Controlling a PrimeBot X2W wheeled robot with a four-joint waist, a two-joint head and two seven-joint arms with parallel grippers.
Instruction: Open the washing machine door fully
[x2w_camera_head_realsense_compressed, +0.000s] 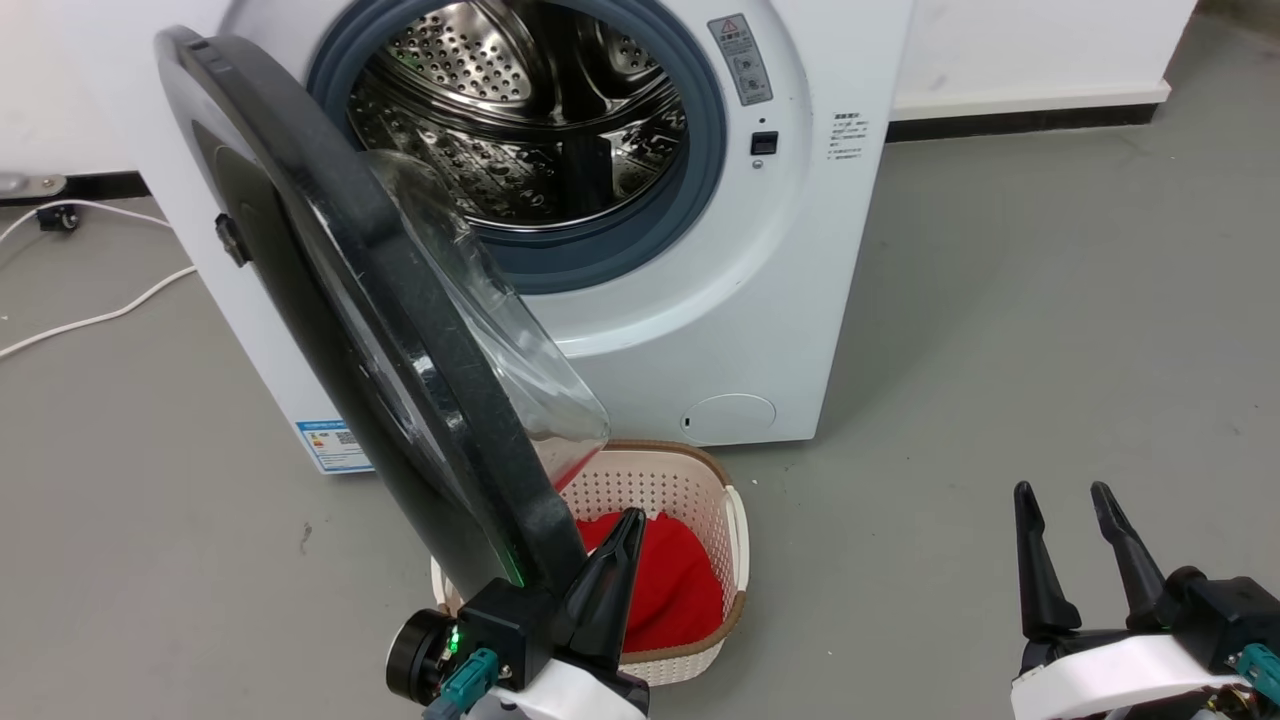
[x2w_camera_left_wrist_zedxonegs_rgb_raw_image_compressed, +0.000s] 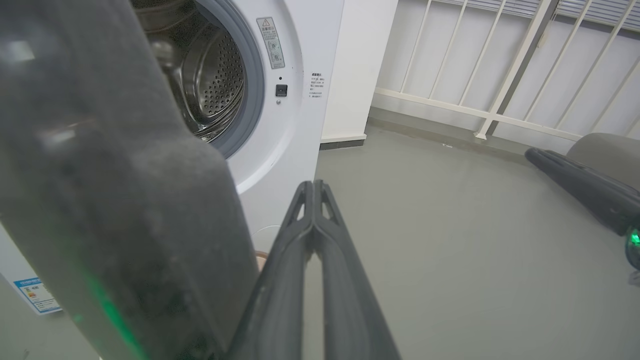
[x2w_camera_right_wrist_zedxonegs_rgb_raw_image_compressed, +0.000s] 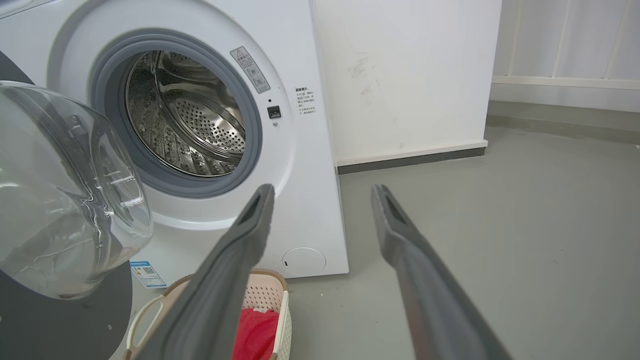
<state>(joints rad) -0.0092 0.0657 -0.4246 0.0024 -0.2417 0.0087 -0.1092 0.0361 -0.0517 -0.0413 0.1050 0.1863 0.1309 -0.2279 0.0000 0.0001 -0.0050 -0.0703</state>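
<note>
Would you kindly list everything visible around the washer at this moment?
washing machine: one, white, against the wall, steel drum exposed
washing machine door: one, glossy black with clear glass bowl, swung out on the machine's left side, over the basket
blue label: one, blue, low on the machine's front
laundry basket: one, cream, on the floor before the machine
red cloth: one, red, inside the basket
cable: one, white, on the floor at the left
left tool: one, dark, shut, beside the door's lower edge
right tool: one, dark, open, lower right above the floor
</note>
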